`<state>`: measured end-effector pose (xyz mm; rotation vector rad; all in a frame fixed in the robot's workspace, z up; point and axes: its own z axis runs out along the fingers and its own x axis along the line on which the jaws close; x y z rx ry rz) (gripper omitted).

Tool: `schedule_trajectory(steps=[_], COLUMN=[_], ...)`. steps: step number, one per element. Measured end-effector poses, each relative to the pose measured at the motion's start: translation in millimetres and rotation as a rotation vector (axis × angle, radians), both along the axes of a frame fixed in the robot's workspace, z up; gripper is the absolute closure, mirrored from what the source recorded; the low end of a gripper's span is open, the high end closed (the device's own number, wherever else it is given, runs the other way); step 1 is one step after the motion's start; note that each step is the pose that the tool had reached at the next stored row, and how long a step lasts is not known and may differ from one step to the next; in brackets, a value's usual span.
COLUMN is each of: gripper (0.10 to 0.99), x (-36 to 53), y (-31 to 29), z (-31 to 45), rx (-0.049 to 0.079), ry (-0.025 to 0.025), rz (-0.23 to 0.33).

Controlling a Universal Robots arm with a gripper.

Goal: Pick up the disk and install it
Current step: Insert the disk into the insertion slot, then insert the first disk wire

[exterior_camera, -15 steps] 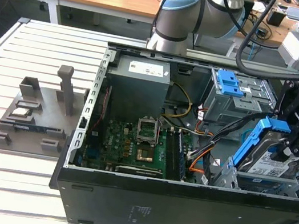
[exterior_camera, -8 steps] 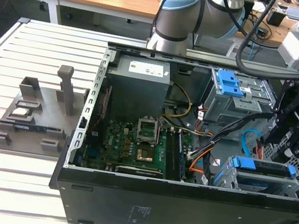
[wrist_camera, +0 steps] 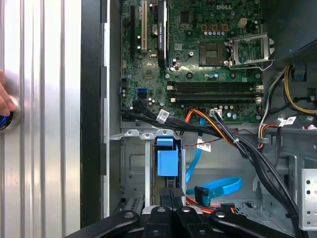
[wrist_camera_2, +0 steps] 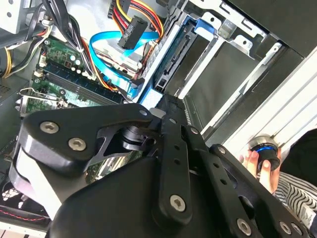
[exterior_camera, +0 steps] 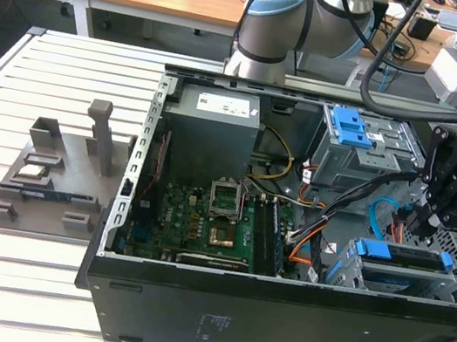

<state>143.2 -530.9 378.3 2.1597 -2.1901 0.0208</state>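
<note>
The disk (exterior_camera: 400, 253), seen by its blue caddy, lies in the grey lower drive cage (exterior_camera: 369, 276) at the front corner of the open computer case, on the exterior view's right. My black gripper (exterior_camera: 420, 230) hangs just above the disk's end, fingers shut together with nothing between them. In the first wrist view the blue caddy (wrist_camera: 167, 157) lies in the cage straight ahead of my gripper (wrist_camera: 172, 191). In the second wrist view my gripper (wrist_camera_2: 166, 101) points at the disk's connector edge (wrist_camera_2: 174, 59).
The upper drive bay (exterior_camera: 358, 163) carries a blue latch piece (exterior_camera: 349, 126). Cables (wrist_camera: 218, 129) run beside the cage. A grey slotted stand (exterior_camera: 59, 177) sits on the slatted table at the exterior view's left. A person's hand (wrist_camera_2: 257, 161) rests on a blue-ringed button.
</note>
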Motion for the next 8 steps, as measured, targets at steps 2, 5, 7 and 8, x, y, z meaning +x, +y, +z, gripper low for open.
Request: schedule_trajectory(steps=[2,5,7,8], gripper=[0.980,0.980,0.980,0.980], x=[0.0,0.0,0.0,0.0], y=[0.0,0.0,0.0,0.0], z=[0.0,-0.1,-0.1,-0.1], rx=[0.000,0.000,0.000,0.000], ry=[0.0000,0.0001,0.0000,0.0000], rz=[0.000,0.000,0.000,0.000])
